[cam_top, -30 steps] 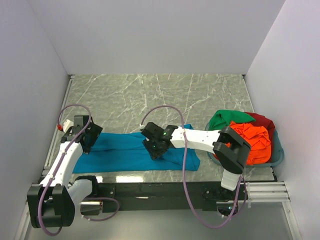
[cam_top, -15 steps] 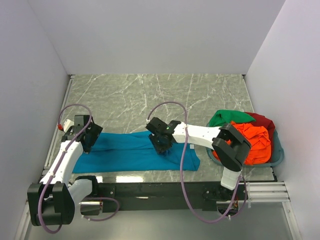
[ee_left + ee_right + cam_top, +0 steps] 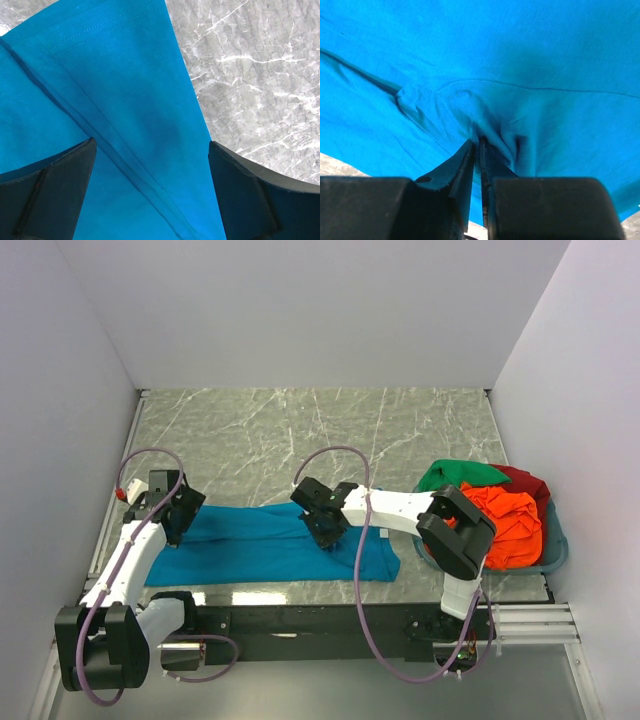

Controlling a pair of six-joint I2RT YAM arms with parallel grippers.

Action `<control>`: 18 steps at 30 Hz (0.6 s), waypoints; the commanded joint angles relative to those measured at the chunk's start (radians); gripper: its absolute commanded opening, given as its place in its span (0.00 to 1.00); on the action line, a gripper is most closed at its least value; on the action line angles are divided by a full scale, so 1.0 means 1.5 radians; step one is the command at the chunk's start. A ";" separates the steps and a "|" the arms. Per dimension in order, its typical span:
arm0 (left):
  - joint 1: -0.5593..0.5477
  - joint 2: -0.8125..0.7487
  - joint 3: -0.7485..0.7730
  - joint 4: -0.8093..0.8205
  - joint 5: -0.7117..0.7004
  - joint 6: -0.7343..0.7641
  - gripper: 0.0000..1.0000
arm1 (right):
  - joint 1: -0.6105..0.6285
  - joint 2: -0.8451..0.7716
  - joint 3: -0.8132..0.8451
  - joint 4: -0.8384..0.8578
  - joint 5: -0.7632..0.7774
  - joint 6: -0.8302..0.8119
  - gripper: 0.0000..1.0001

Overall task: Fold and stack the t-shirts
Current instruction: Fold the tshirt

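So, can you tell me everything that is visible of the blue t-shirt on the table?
The teal-blue t-shirt is plain soft cloth. It lies as a long folded band across the near part of the marble table, mostly flat, with stitched hems and a fold line showing. The right gripper is shut on a bunched pinch of cloth near its middle. The left gripper is open over its left end; whether it touches the cloth cannot be told.
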 commanded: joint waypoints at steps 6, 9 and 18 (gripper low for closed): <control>-0.003 -0.014 0.001 0.007 -0.010 0.009 0.99 | 0.002 -0.069 0.031 -0.030 -0.045 0.019 0.01; -0.004 -0.012 0.005 0.007 -0.009 0.010 0.99 | 0.009 -0.077 0.040 -0.042 -0.067 0.031 0.00; -0.003 -0.012 0.010 0.000 -0.011 0.010 1.00 | 0.022 -0.078 0.053 -0.058 -0.122 0.077 0.00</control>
